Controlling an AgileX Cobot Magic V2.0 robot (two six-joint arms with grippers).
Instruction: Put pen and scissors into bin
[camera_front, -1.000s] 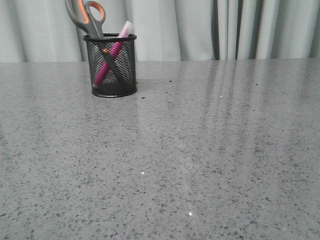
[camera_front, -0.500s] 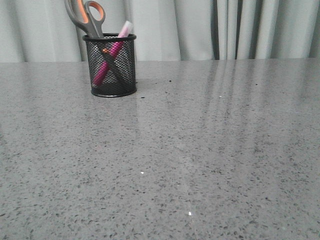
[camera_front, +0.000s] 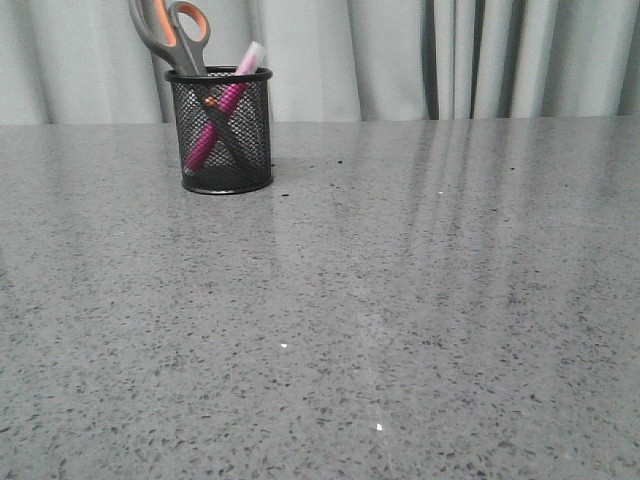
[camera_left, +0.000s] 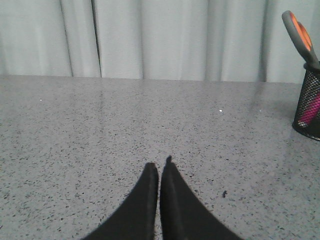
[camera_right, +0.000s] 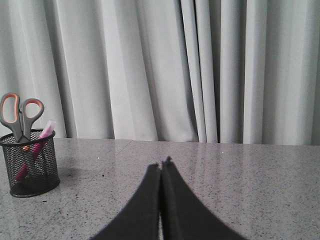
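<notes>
One bin (camera_front: 226, 130), upper left of front view. One pen (camera_front: 222, 118) inside it. One pair of scissors (camera_front: 172, 32) inside it, handles above rim, two orange finger loops. One table (camera_front: 400, 300), lower part of frame. One curtain (camera_front: 450, 55) along top. Two grippers, one per wrist view: left gripper (camera_left: 159, 167), right gripper (camera_right: 161, 166), two fingers each.

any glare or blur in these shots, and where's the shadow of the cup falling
Front view: pale curtain streaks reflect as glare on the glossy table; the bin stays sharp. Right wrist view: the bin casts a soft shadow toward the gripper, whose dark fingers look soft-edged.
</notes>
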